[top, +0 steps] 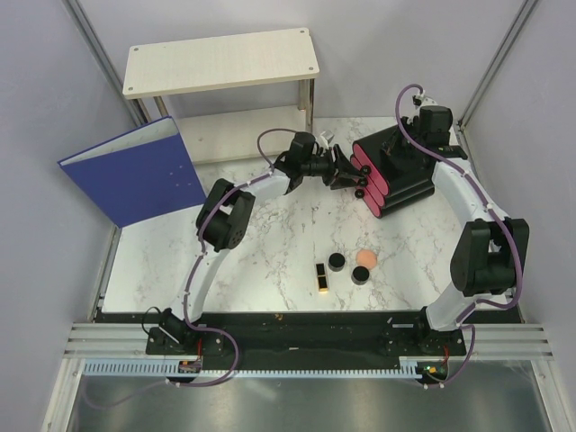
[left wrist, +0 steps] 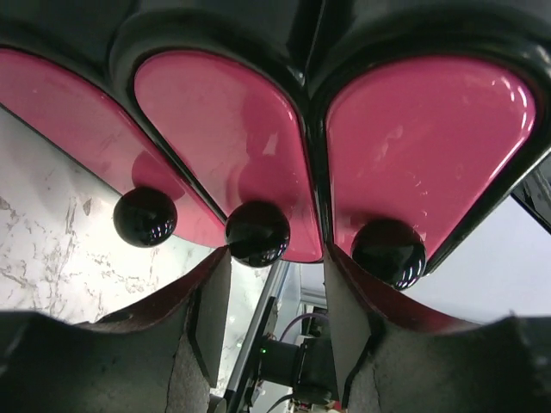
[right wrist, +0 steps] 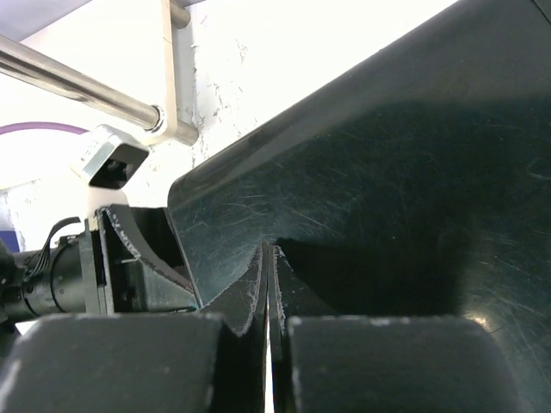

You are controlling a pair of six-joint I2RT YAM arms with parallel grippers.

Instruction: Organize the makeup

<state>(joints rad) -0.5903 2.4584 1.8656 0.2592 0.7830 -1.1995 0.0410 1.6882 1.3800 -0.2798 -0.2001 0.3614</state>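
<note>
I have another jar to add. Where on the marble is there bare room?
Bare marble lies between the left arm and the lipstick, and in front of the blue binder. Another strip separates the puff from the right arm. Crowded: the left end effector at the pink drawers of the organizer.

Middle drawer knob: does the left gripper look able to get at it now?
Probably yes. The left gripper is open just short of the middle knob, roughly lined up with it, nothing between. The right gripper, shut, rests against the organizer, away from the pink drawer fronts.
</note>
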